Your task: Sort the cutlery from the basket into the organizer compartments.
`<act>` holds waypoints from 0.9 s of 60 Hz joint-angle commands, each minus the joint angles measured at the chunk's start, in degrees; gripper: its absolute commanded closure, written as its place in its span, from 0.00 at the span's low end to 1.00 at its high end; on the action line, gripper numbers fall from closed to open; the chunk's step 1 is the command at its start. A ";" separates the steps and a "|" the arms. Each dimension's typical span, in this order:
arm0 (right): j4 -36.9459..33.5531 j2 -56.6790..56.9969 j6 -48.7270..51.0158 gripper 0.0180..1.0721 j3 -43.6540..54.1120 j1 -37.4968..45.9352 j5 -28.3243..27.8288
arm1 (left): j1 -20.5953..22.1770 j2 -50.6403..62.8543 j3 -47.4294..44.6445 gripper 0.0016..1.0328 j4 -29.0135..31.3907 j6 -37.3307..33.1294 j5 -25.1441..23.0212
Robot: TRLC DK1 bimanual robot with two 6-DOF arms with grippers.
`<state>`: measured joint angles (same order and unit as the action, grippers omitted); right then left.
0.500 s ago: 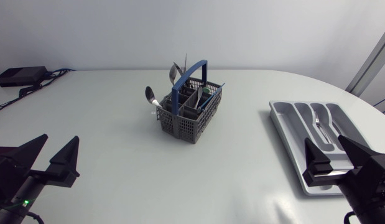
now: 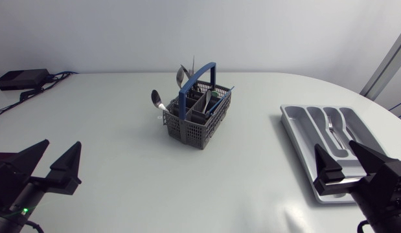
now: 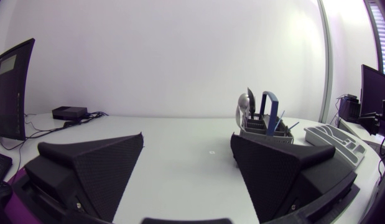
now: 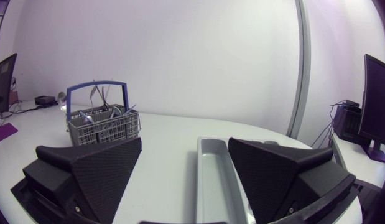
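Both pincers are empty and spread wide. Left pincer [image 2: 61, 145] is well above the near-left bench [image 2: 122, 178]. Right pincer [image 2: 334, 147] is well above the near end of the organizer [image 2: 297, 133]. Neither touches anything.

Basket [image 2: 199, 124] sits mid-bench, well apart from both. Cutlery [image 2: 181, 75] stands in it, ends poking above the rim. One spoon [image 2: 157, 99] leans out on its left side. The organizer lies at the bench's right, with what looks like a fork [image 2: 331, 127] in a middle long slot. We can't see the slots' near ends behind the right pincer. We judge we're early in the task, and the next step is a pick from the basket.

How we'd do it:
- Use the right arm. It's on the organizer's side, so the carry is shorter.
- Come down from above, beside the blue handle [image 2: 203, 70], not through it.
- Take one piece standing free of the rest. The leaning spoon looks easiest. Grip the stem, not the bowl.
- Pull straight up along the piece. The basket looks light and could drag or tip, so the left pincer can brace its rim.
- Lay it flat along a slot, like with like, not across the fork.

Surface: plain white bench, smooth, so we expect things to slide. A black box [image 2: 19, 79] with cables [image 2: 54, 76] sits at the far-left corner, well out of our path. The room past the bench edge has no bearing on this step.
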<state>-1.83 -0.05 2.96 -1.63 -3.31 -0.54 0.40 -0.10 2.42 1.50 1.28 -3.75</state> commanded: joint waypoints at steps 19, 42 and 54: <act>1.30 -13.48 0.11 0.05 -9.89 -2.58 1.06 | 4.17 23.13 16.92 0.11 -0.62 -0.05 0.41; -3.10 -31.94 -0.94 0.05 -20.61 -4.77 0.54 | 14.36 50.28 37.14 0.11 12.83 0.57 1.73; -11.89 -42.04 -0.06 0.05 -28.61 -6.01 0.10 | 18.32 66.90 49.35 0.11 22.32 -7.96 -1.09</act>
<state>-11.99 -39.59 2.96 -27.73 -8.93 -0.19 17.50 62.28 47.92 22.74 -3.86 -4.25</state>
